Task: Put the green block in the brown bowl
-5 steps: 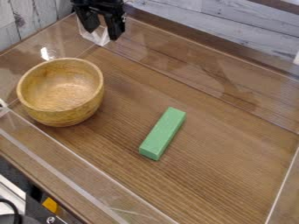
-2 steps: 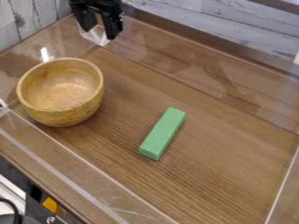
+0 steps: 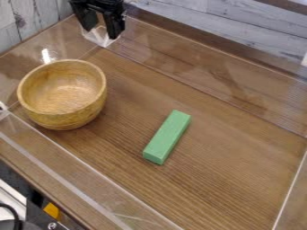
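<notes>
The green block [image 3: 167,137] lies flat on the wooden table, right of centre, its long side running diagonally. The brown bowl [image 3: 61,92] stands upright at the left, with nothing inside it. My gripper [image 3: 100,32] hangs at the top of the view, behind the bowl and far from the block. Its dark fingers [image 3: 114,27] point down and stand open with nothing between them.
Clear plastic walls [image 3: 228,40] ring the table [image 3: 228,117] on all sides. A white plank wall runs along the back. At the lower left corner a dark device [image 3: 24,211] sits outside the enclosure.
The gripper has drifted slightly up and left in the picture. The block and bowl have stayed in place.
</notes>
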Motion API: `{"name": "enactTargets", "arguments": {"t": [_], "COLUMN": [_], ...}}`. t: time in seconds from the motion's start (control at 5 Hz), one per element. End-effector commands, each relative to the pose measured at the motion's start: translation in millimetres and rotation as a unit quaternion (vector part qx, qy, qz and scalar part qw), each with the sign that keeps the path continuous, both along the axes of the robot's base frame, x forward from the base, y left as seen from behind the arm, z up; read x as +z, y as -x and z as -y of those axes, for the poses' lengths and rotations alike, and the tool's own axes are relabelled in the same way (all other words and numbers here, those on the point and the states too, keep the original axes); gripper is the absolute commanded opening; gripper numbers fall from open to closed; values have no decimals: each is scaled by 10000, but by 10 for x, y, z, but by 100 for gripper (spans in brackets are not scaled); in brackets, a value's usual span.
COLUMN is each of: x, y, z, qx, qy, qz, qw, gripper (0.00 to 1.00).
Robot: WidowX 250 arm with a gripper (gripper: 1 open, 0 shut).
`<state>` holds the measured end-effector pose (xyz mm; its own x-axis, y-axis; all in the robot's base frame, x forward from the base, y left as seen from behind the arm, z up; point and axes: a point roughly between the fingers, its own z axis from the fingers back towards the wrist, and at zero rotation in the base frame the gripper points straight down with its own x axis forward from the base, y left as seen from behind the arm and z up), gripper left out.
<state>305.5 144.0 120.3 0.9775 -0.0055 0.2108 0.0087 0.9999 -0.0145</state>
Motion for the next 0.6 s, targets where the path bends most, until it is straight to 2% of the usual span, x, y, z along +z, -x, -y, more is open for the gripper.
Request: {"name": "enactTargets", "arguments": {"t": [0.0, 0.2, 0.4], "x": [81, 2, -106], "y": [-80, -142, -129], "z": [25, 99, 172], "qx": [73, 125, -264], "qy": [-72, -14, 58], "qz": [128, 34, -61], "qw": [9999, 9999, 9996], "gripper": [100, 100, 100]}}
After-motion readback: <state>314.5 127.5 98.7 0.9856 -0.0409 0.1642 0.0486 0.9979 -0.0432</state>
